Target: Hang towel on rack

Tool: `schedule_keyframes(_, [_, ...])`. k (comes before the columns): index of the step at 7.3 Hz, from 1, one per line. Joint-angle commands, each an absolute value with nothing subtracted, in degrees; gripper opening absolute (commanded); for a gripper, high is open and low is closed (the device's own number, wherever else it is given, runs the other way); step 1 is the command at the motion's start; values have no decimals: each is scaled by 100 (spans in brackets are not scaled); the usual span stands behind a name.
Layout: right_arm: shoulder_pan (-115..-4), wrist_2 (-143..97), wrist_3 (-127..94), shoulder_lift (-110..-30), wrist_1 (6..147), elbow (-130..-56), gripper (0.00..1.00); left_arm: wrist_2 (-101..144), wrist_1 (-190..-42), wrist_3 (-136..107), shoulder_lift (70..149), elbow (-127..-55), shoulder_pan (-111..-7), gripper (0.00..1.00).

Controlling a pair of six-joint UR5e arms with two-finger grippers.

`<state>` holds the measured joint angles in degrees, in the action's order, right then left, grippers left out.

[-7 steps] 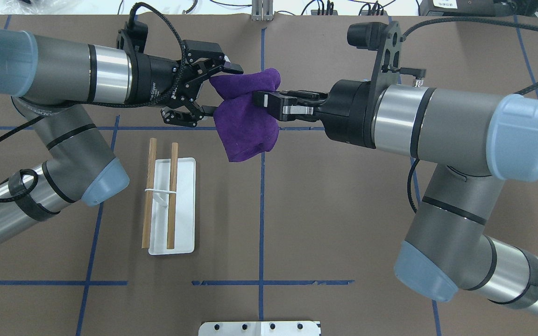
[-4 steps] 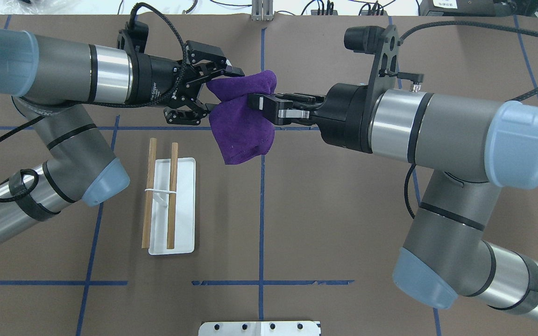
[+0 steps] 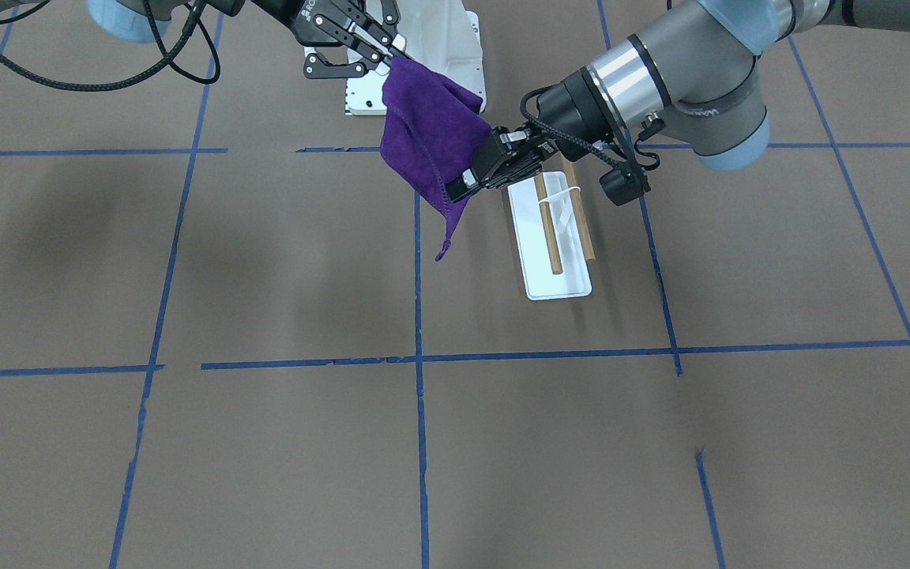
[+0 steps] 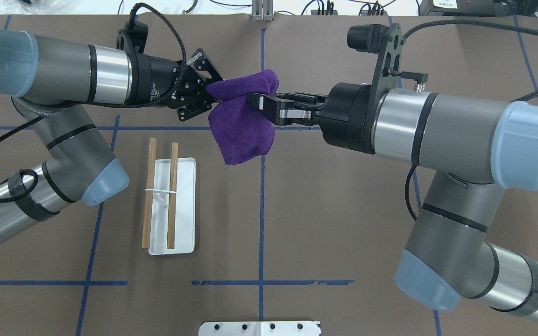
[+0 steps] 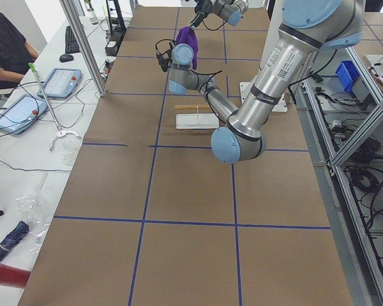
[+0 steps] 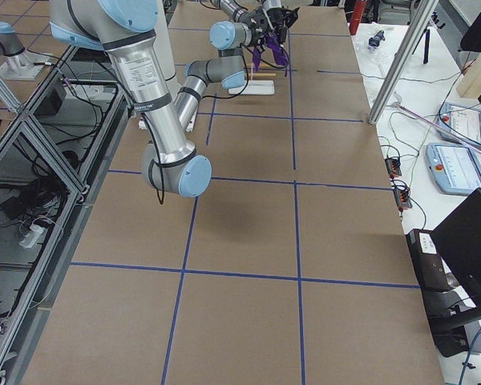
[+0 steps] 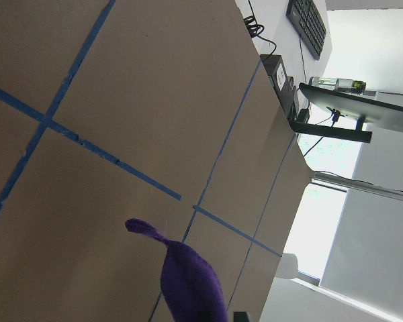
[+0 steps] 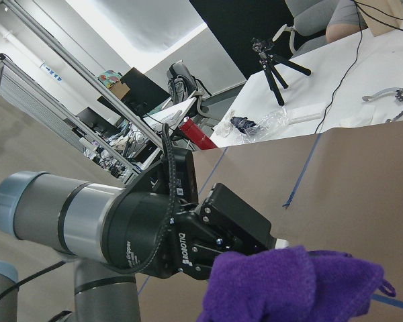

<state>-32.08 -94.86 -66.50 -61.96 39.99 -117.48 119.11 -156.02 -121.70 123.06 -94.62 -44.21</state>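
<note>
The deep purple towel (image 4: 241,133) hangs in the air between my two grippers, its lower corner dangling (image 3: 441,251). My left gripper (image 4: 208,95) is shut on the towel's left edge; in the front view it is on the right (image 3: 464,183). My right gripper (image 4: 253,100) is shut on the towel's upper middle; in the front view it is at the top (image 3: 392,59). The rack (image 4: 173,196), two wooden rods over a white tray, stands on the table below and left of the towel. The towel also shows in the left wrist view (image 7: 188,282) and the right wrist view (image 8: 295,285).
A white mounting plate (image 4: 259,327) lies at the near table edge. Blue tape lines (image 4: 262,210) cross the brown table. My left forearm and elbow (image 4: 87,177) hang just left of the rack.
My left gripper, open around the towel's left edge a second ago, has shut on it. My right gripper and the towel have barely moved.
</note>
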Motion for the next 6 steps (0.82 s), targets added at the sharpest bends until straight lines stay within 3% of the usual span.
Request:
schedule_keyframes(1, [-3191,-9510,-6671,-6205,3999,-11760,61,11918,-15601,-12164,12305,-9466,-4438,0])
schedule_keyframes(2, [-3156,-9492,-6680,-6205,3999,-11786,99,11918,-15601,-12173,12305,-9466,-4438,0])
schedule_keyframes(4, [-3120,-9518,-6680,-6293,4017,-11909,100,11918,-15601,-12173,12305,-9475,-4456,0])
schedule_keyframes(6, [-3164,-10164,-6671,-7271,4025,-12625,100,11918,-15601,-12181,12313,-9492,-4491,0])
